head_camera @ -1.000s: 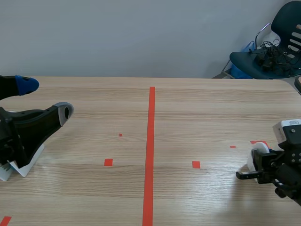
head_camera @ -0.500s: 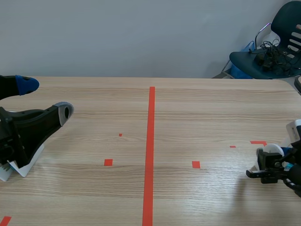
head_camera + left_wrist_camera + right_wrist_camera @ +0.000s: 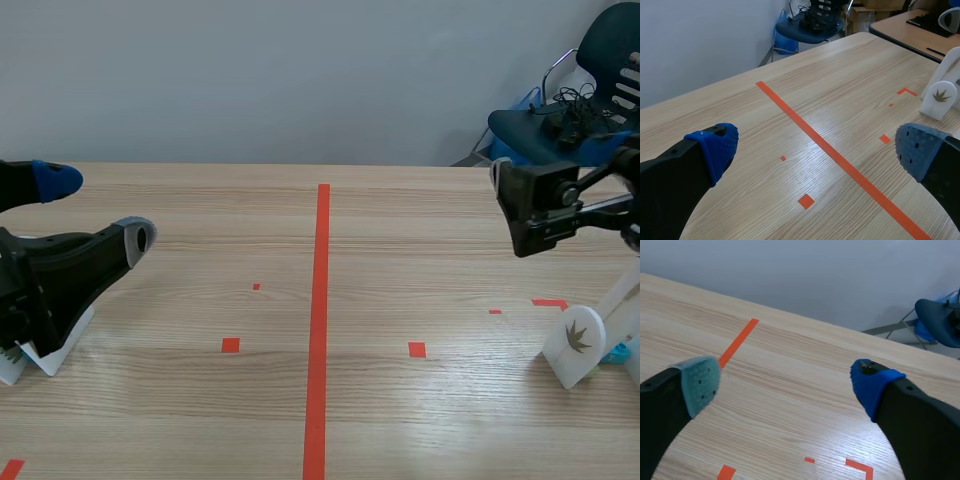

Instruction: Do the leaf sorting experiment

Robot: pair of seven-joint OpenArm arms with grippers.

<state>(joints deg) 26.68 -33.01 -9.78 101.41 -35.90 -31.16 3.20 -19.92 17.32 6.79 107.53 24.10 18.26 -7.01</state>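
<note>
Near the wooden table's (image 3: pixel 400 230) right edge, a white leaf-printed token (image 3: pixel 575 345) stands tilted just beside a tape corner (image 3: pixel 550 301). Left gripper (image 3: pixel 95 210) and right gripper (image 3: pixel 785 382) both hang released, fingers spread wide around bare tabletop.

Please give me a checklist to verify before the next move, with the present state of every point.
1. The left gripper is open and holds nothing: ok.
2. The right gripper is open and holds nothing: ok.
3. The white leaf piece rests on the table, touched by neither gripper: ok.
4. The white leaf piece shows in the right wrist view: not ok.
5. The white piece under the left arm carries a leaf picture: cannot tell.
</note>
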